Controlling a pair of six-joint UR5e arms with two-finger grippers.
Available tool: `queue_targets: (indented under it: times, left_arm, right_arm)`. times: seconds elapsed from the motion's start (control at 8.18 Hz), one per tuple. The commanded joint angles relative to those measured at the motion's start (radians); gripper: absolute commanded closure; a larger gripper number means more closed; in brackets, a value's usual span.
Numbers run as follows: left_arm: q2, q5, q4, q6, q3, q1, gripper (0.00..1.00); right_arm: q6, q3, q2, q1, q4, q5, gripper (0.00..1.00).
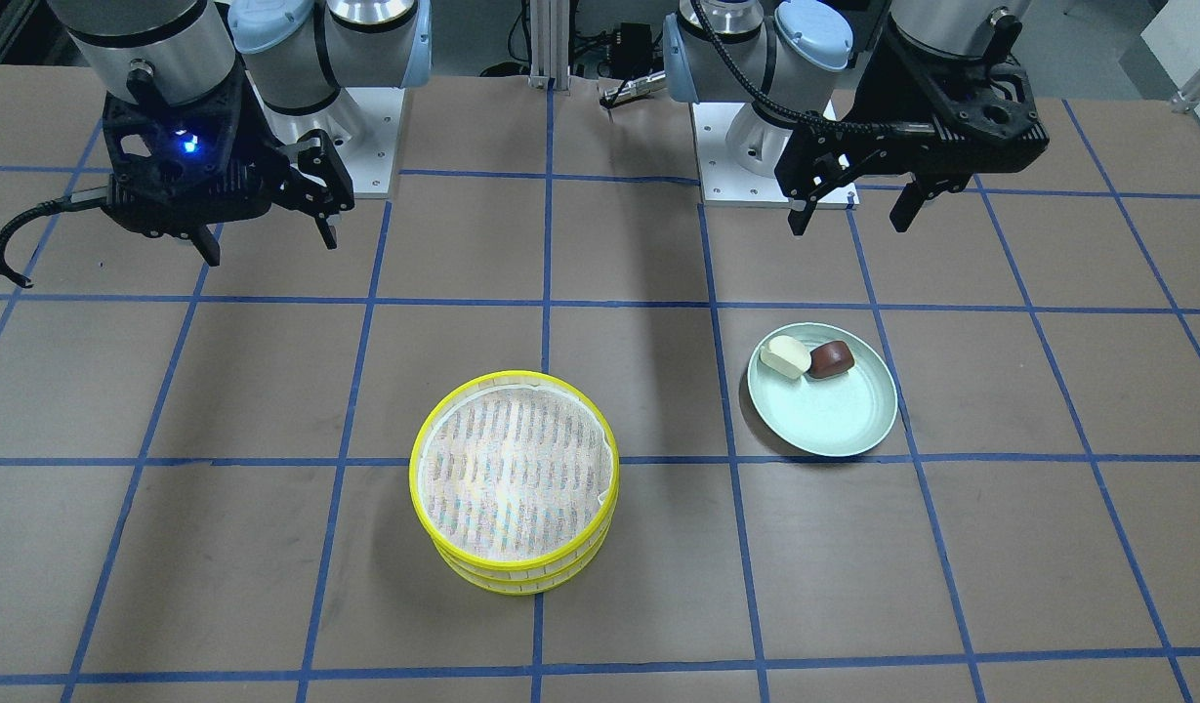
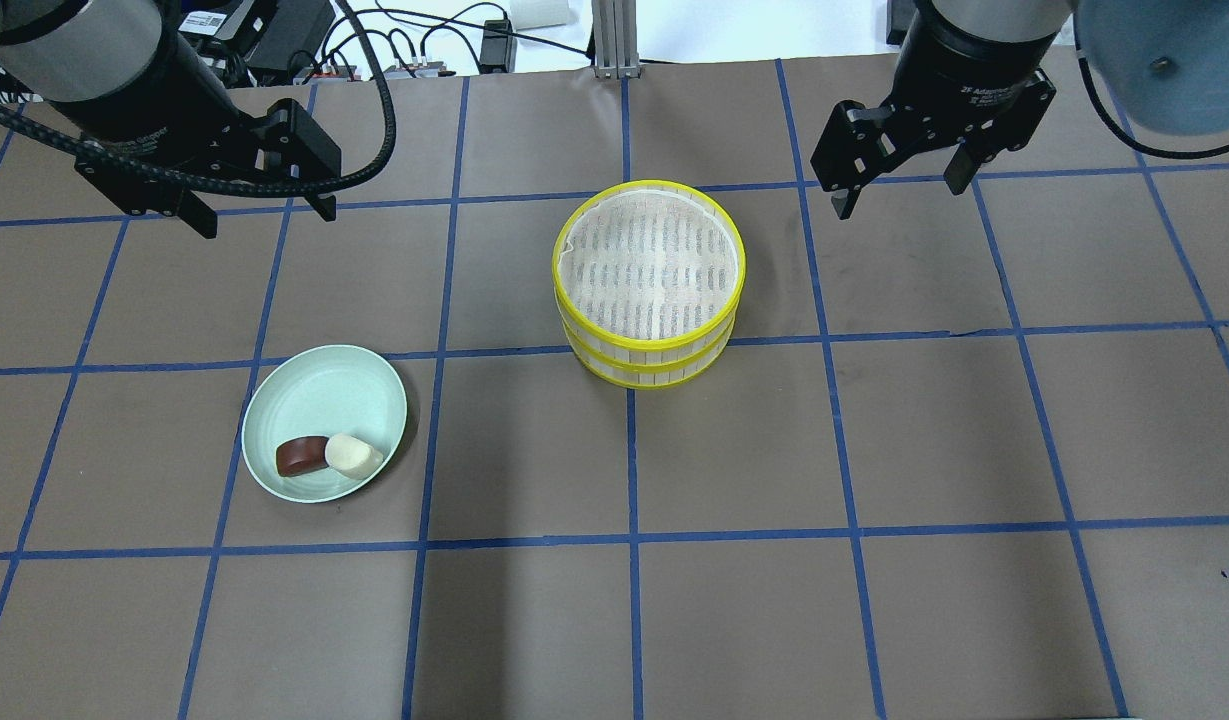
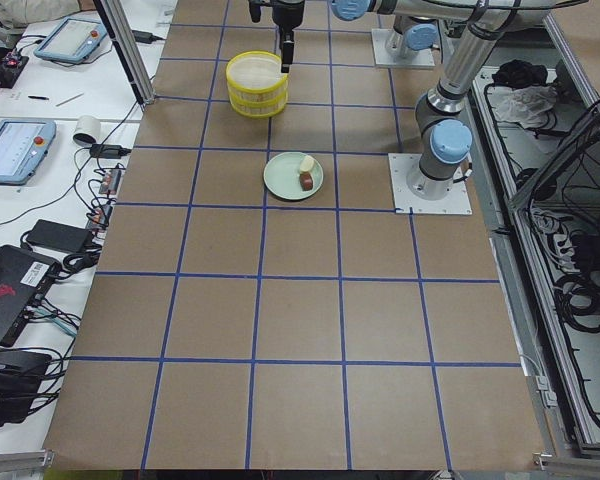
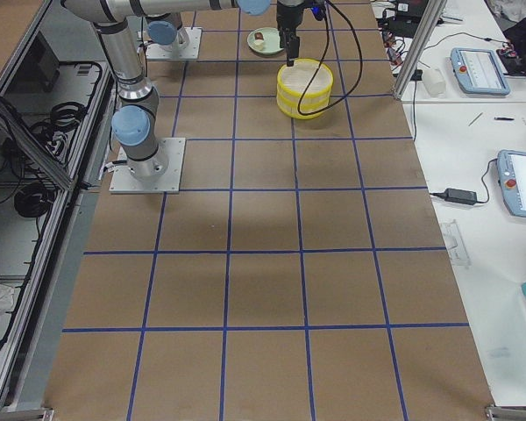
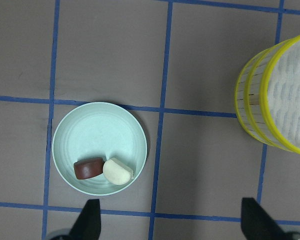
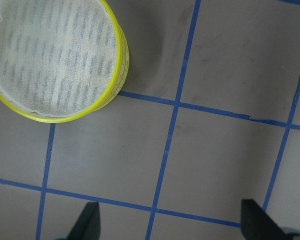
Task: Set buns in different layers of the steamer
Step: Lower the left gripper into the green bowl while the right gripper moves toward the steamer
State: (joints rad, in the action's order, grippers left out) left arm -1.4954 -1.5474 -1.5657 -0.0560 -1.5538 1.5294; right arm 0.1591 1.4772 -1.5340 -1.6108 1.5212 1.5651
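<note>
Steamer sits mid-worktop, with the top layer stacked on the lower layer; top floor bare. Plate is at the steamer's 8 o'clock in the overhead view, well apart. Cream bun and brown bun touch near the plate's 6 o'clock rim, brown at cream's 9 o'clock.

Left tool is released and empty, hovering at the plate's 12 o'clock. Right tool is also released and empty, at the steamer's 2 o'clock.

No bun placed yet; first pick looks due. Lower layer is covered, so the right tool probably has to lift the top layer by its rim and park it. For the bun: drop straight down with fingers at its 12 and 6 to avoid the neighbour. Close gently since it looks soft, and mind the plate rim.
</note>
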Motion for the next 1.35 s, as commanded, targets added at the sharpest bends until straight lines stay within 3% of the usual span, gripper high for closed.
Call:
queue_targets:
  times: [0.0,0.24,0.61,0.86,1.22]
  left_arm:
    - [-0.005,-0.010,0.007,0.011,0.001,-0.009,0.00]
    - [-0.028,-0.010,0.021,0.004,-0.011,-0.044,0.00]
    - [-0.104,-0.005,0.048,0.242,-0.144,-0.202,0.00]
    - [-0.144,-0.011,0.052,0.390,-0.227,-0.215,0.00]
    - [-0.233,0.000,0.050,0.592,-0.267,-0.215,0.00]
  right_arm:
    - [-0.006,0.000,0.000,0.000,0.000,-0.005,0.00]
    - [-0.013,0.006,0.000,0.000,-0.001,-0.011,0.00]
    - [-0.006,0.028,0.000,0.000,0.056,-0.010,0.00]
    - [-0.012,0.032,0.002,0.000,0.085,-0.042,0.00]
    - [-0.062,0.034,0.002,0.000,0.083,-0.045,0.00]
